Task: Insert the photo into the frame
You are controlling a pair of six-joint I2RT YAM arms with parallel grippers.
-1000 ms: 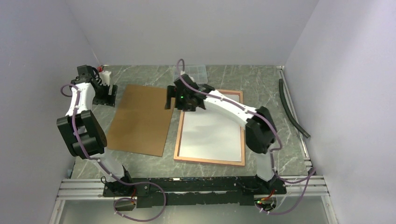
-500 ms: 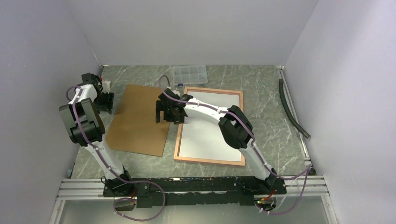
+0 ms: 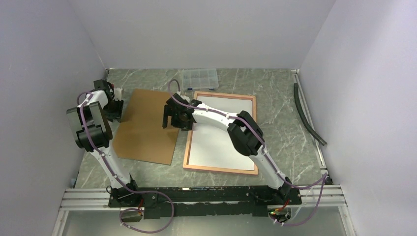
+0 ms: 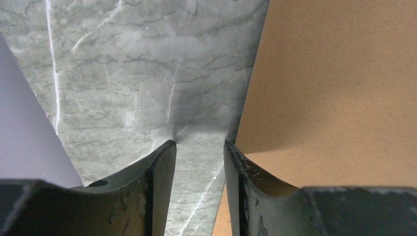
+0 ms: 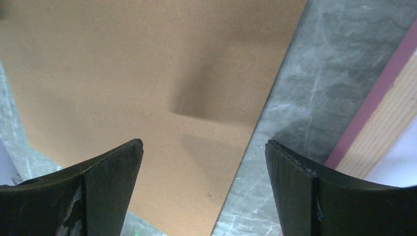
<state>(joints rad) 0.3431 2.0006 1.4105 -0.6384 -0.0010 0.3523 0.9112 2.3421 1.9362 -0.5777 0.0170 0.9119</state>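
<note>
The frame (image 3: 256,132) lies flat right of centre, its wood-brown rim up; a pink edge shows in the right wrist view (image 5: 374,104). A white sheet (image 3: 221,140) lies inside it; no mountain print shows. The brown backing board (image 3: 145,128) lies left of the frame. My right gripper (image 3: 171,117) hangs open and empty over the board's right edge (image 5: 204,142), board (image 5: 123,73) beneath. My left gripper (image 3: 115,105) is at the board's far left edge (image 4: 198,142), jaws a narrow gap apart with nothing between, table under them and the board (image 4: 334,73) to the right.
A small clear compartment box (image 3: 199,77) stands at the back, just beyond the frame. A black hose (image 3: 308,117) lies along the right wall. Aluminium rails (image 3: 196,192) run along the near edge. Walls close in left, back and right.
My right gripper moved left from the frame's far left corner to above the board's right edge. My left gripper moved down, to the board's far left edge.
</note>
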